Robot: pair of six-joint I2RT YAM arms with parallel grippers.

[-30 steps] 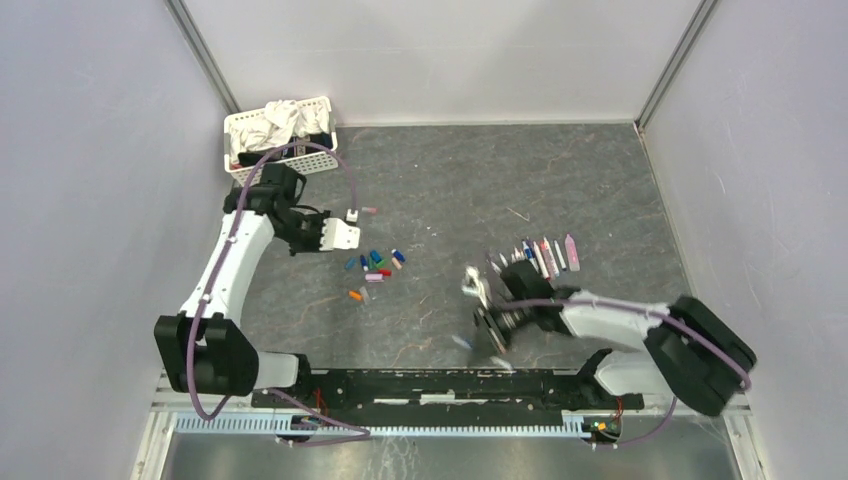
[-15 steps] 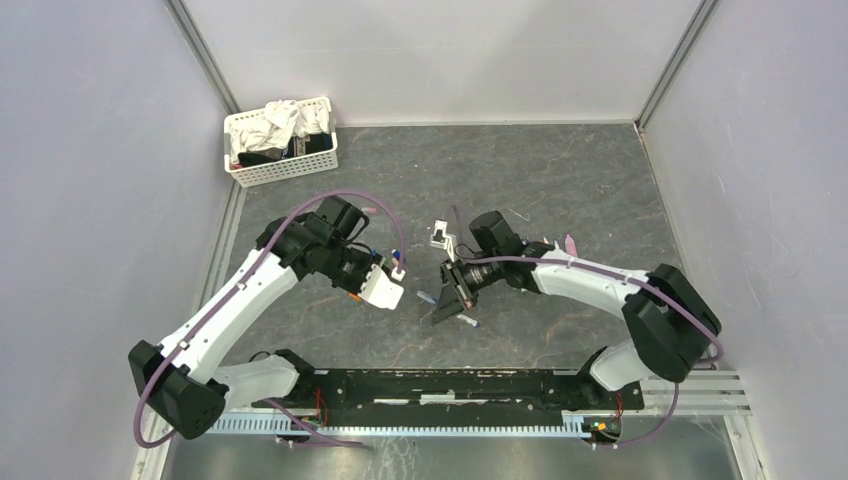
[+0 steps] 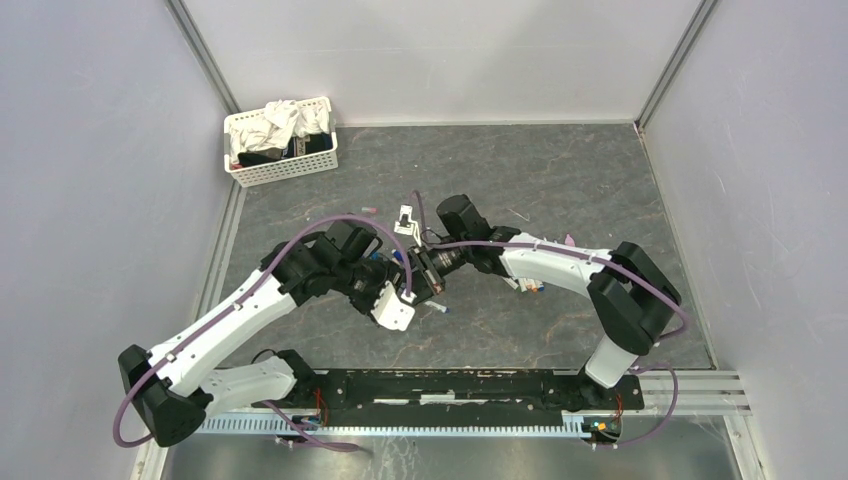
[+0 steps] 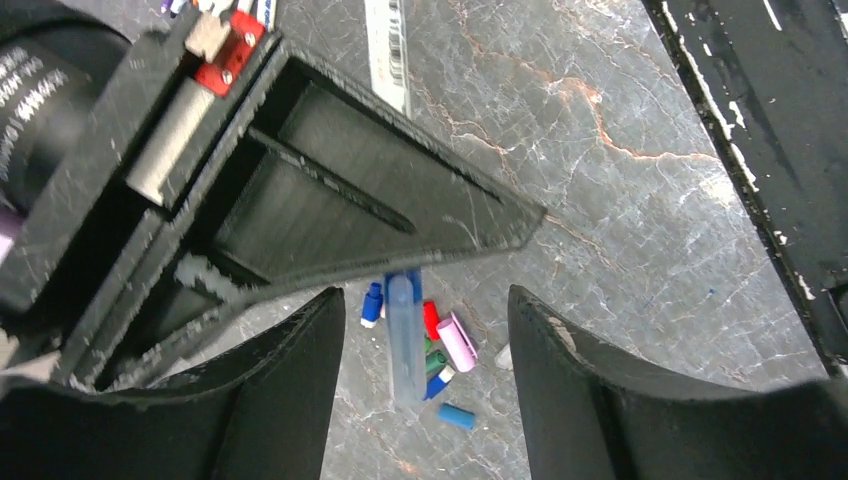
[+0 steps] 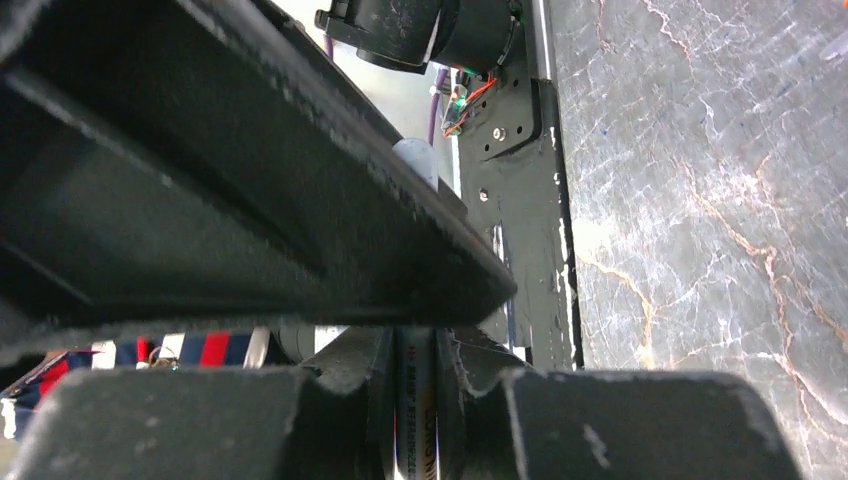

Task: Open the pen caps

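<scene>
My right gripper is shut on a white printed pen barrel in the middle of the table. The pen's pale translucent blue end, which looks like its cap, sticks out past the right gripper's black finger. My left gripper is open. Its fingers stand apart on either side of that end without touching it. On the table below lie loose pen caps: blue, red, pink, green and another blue.
A white basket of crumpled cloths stands at the back left. Several pens lie partly hidden under the right arm, and one small pen lies near the grippers. The black rail runs along the near edge.
Both arms have swung in to meet at the table's middle, the right one carrying the pen leftward. The left gripper was shut a second ago and now stands open around the pen's end.
</scene>
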